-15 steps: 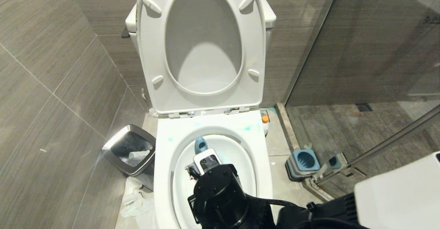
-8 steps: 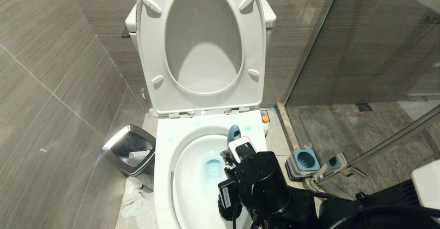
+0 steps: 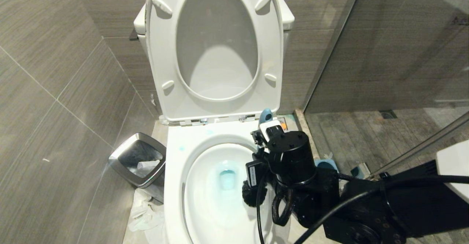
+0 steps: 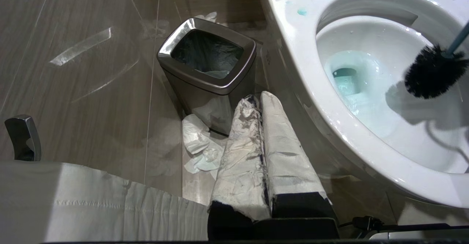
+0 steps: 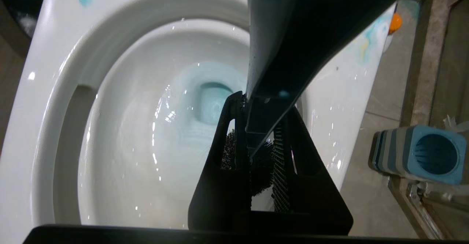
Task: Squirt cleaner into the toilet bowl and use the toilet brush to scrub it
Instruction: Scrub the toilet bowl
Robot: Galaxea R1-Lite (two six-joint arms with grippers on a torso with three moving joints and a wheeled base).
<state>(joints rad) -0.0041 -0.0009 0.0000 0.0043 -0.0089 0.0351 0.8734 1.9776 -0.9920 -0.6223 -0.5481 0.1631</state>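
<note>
Turquoise cleaner (image 3: 227, 180) pooled in white toilet bowl (image 3: 176, 185)

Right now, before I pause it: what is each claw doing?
Left claw: shut, empty, parked beside the toilet bowl.
Right claw: shut on the toilet brush.

Black-bristled toilet brush (image 3: 250, 193) hangs inside white toilet bowl (image 3: 176, 185) beside blue cleaner (image 3: 227, 178).

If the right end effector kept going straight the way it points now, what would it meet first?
Probably the inner wall of the toilet bowl. The right end effector, shut on the toilet brush, points down into the basin, bristle head leading and apparently clear of the ceramic. Depth is unclear.
</note>
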